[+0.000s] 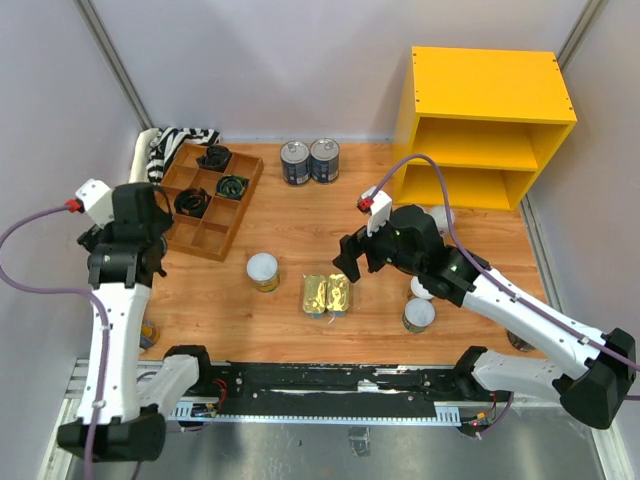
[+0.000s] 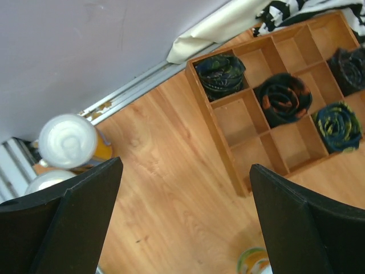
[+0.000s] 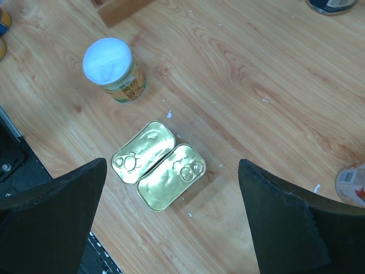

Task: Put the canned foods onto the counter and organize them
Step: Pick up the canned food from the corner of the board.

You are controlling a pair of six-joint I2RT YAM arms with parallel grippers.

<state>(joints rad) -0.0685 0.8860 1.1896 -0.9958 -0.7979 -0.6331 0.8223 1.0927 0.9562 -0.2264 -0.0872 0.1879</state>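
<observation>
The yellow counter (image 1: 490, 110) stands at the back right, its top and shelves bare. Two flat gold tins (image 1: 326, 294) lie side by side in the middle, with a short white-lidded can (image 1: 263, 270) to their left. My right gripper (image 1: 352, 268) hangs open high above the table near the gold tins (image 3: 157, 164), holding nothing (image 3: 172, 162). Two silver-topped cans (image 1: 309, 161) stand at the back. More cans (image 1: 419, 314) sit under the right arm. My left gripper (image 1: 148, 262) is open over bare wood (image 2: 186, 164) in front of the tray, near two white-lidded cans (image 2: 67, 140).
A brown divided wooden tray (image 1: 240, 205) with dark rolled items sits at the back left, a striped cloth (image 1: 180, 140) behind it. White walls close in the left and back. Another can (image 1: 520, 342) lies beside the right arm's lower link.
</observation>
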